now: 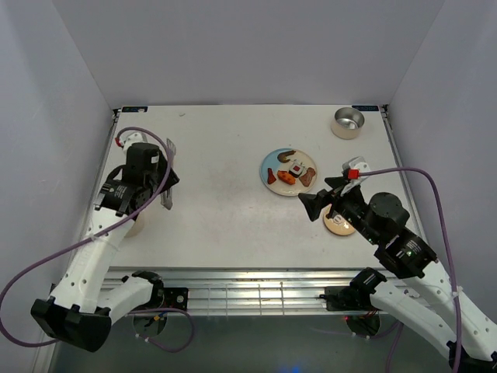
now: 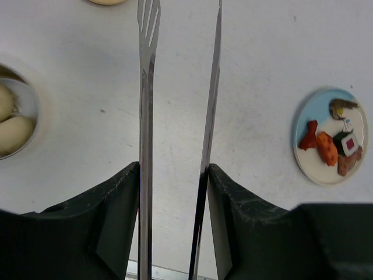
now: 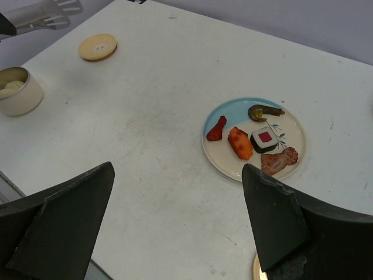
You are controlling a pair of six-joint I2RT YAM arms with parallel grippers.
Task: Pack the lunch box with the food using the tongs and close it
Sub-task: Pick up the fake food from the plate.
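Observation:
My left gripper [image 2: 175, 169] [image 1: 159, 177] holds the silver tongs [image 2: 145, 87] [image 1: 169, 149], one finger pressing on each arm, at the table's left side. The tong tips point away over bare table, with nothing between them. The food [image 3: 240, 143] [image 1: 289, 172] lies on a blue-and-white plate [image 3: 224, 158] [image 1: 269, 162] mid-table: a red piece, an orange piece, a sushi roll, a shrimp and a brown piece. A round metal lunch box tin [image 3: 20, 99] [image 2: 26, 125] holding pale lumps stands by the left arm. My right gripper [image 3: 178, 168] [image 1: 314, 200] hangs open and holds nothing, just in front of the plate.
A second metal tin [image 1: 347, 123] stands at the back right corner. One tan round lid [image 3: 98, 46] lies near the tongs, and another [image 1: 339, 225] sits under my right arm. The near table edge with its metal rail [image 1: 248, 280] runs along the front.

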